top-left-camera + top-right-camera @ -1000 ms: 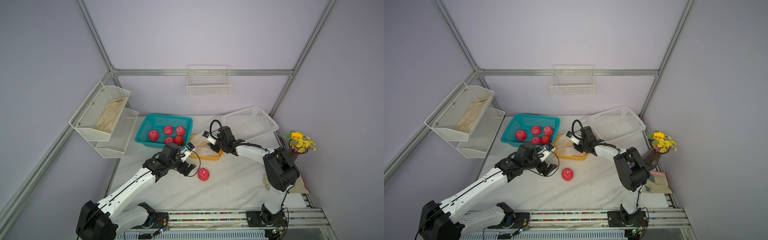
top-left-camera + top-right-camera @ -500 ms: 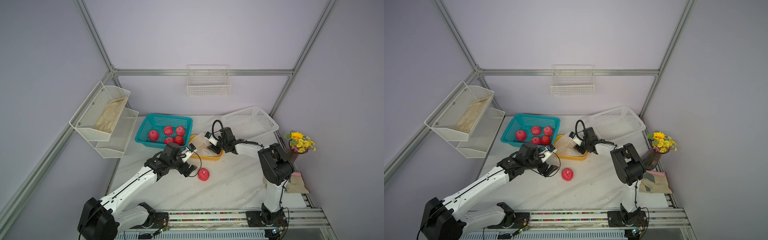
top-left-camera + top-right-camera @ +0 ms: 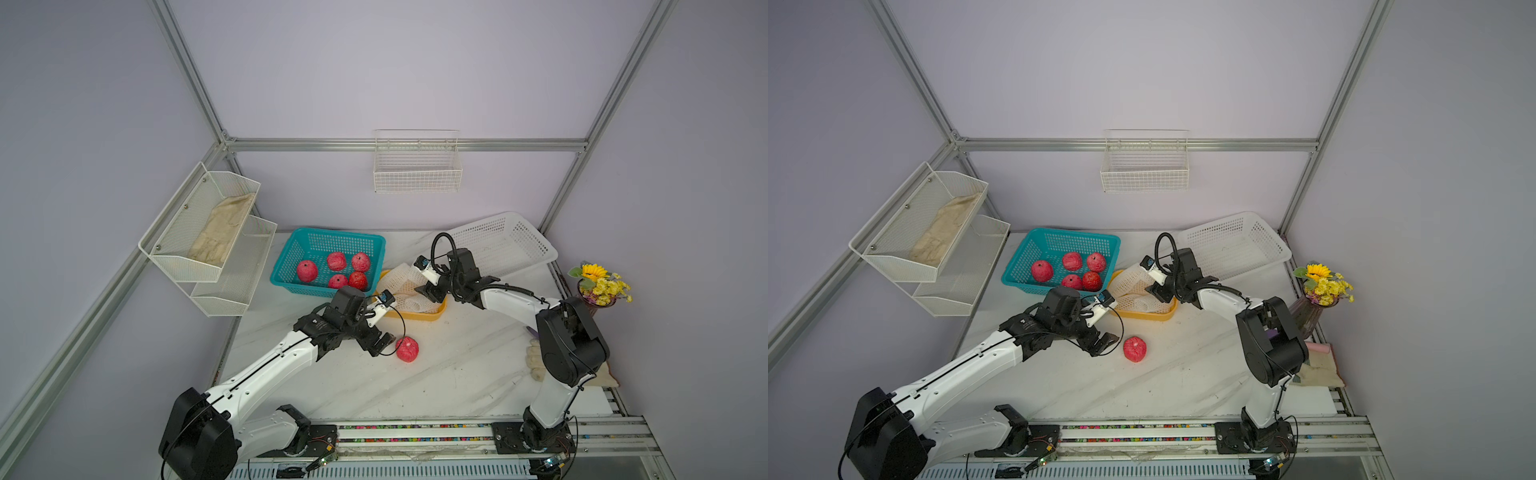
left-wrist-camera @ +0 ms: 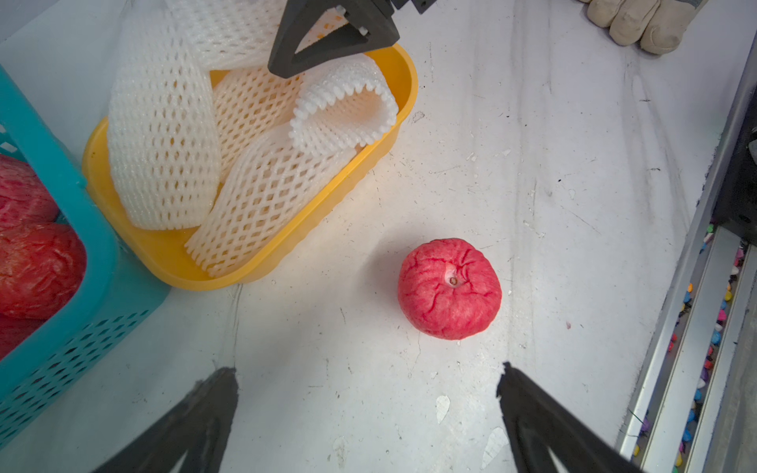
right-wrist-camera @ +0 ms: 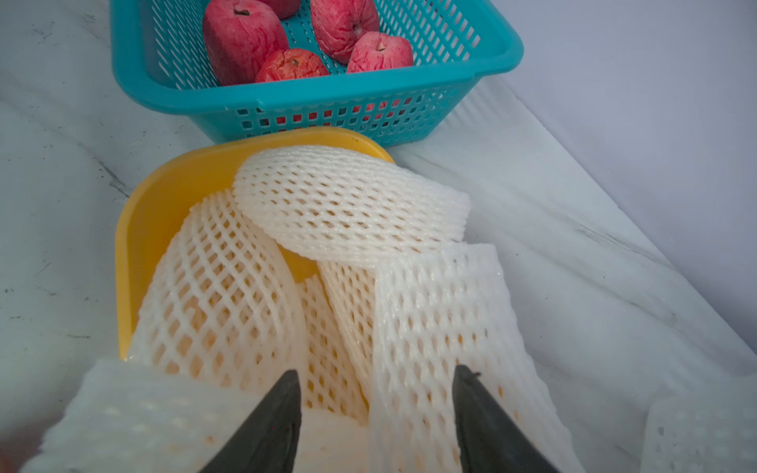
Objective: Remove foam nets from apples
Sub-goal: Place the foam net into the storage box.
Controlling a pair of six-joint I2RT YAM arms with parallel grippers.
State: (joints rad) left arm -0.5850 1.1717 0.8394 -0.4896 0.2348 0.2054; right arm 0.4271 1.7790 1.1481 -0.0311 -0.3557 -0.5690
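Observation:
One bare red apple [image 3: 407,349] [image 3: 1134,349] [image 4: 449,288] lies alone on the marble table. My left gripper [image 3: 382,343] [image 4: 368,376] hovers just beside it, open and empty. Several more bare apples [image 3: 306,271] [image 5: 241,37] sit in the teal basket [image 3: 328,235] [image 5: 368,94]. Several white foam nets [image 3: 405,282] [image 4: 164,135] [image 5: 352,204] are heaped in the yellow tray [image 3: 419,318] [image 4: 262,262] [image 5: 172,184]. My right gripper [image 3: 430,293] [image 5: 375,381] is low over that heap, open. A loose net stands between its fingers, unsqueezed.
A white lattice basket [image 3: 503,245] stands at the back right, behind the right arm. A flower vase [image 3: 598,284] and a pale glove [image 3: 536,361] [image 4: 639,20] sit at the right edge. A white rack [image 3: 208,232] hangs on the left wall, and a wire basket [image 3: 417,166] on the back wall.
My right gripper's jaws have spread apart over the yellow tray, and its arm has shifted slightly. The left arm and the loose apple have stayed where they were.

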